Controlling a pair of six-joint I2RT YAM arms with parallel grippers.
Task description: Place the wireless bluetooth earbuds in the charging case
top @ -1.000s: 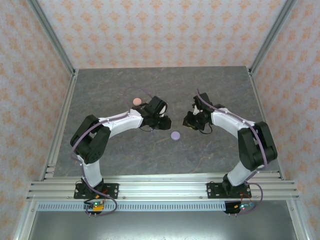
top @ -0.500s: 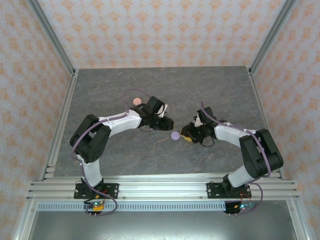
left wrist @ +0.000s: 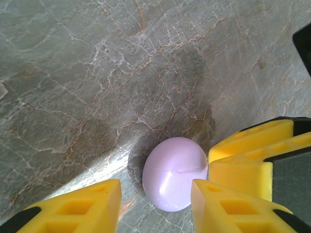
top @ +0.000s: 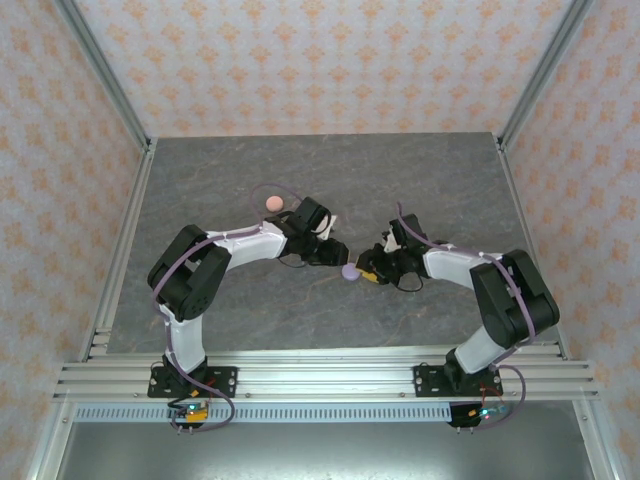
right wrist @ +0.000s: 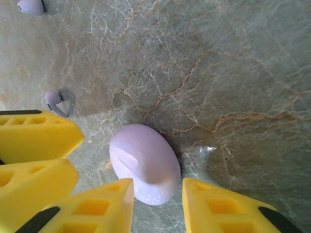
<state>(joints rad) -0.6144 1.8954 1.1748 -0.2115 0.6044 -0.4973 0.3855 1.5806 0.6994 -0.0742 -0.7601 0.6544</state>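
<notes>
- Charging case (top: 349, 271): lilac, round, lid shut with its seam showing, flat on the desk (top: 420, 180) midway between the two arms. Judged to lie there so that one tool can steady it while the other lifts the lid.
- Left tool (left wrist: 154, 194): jaws part-open, astride the case from one side. Bare desk shows between one finger and the case, so nothing is gripped. Contact at the other finger cannot be told.
- Right tool (right wrist: 158, 191): jaws part-open, astride the case from the opposite side, tips over its edge. No clamp is evident and it holds nothing.
- Near lilac earbud (right wrist: 54, 102): loose on the desk, near the case and just beside the left tool's fingers (right wrist: 39, 136). Not yet inserted.
- Far lilac earbud (right wrist: 31, 6): loose, farther from the case on the same side.
- Pink case (top: 272, 203): well apart from the lilac case, beyond the left arm.
</notes>
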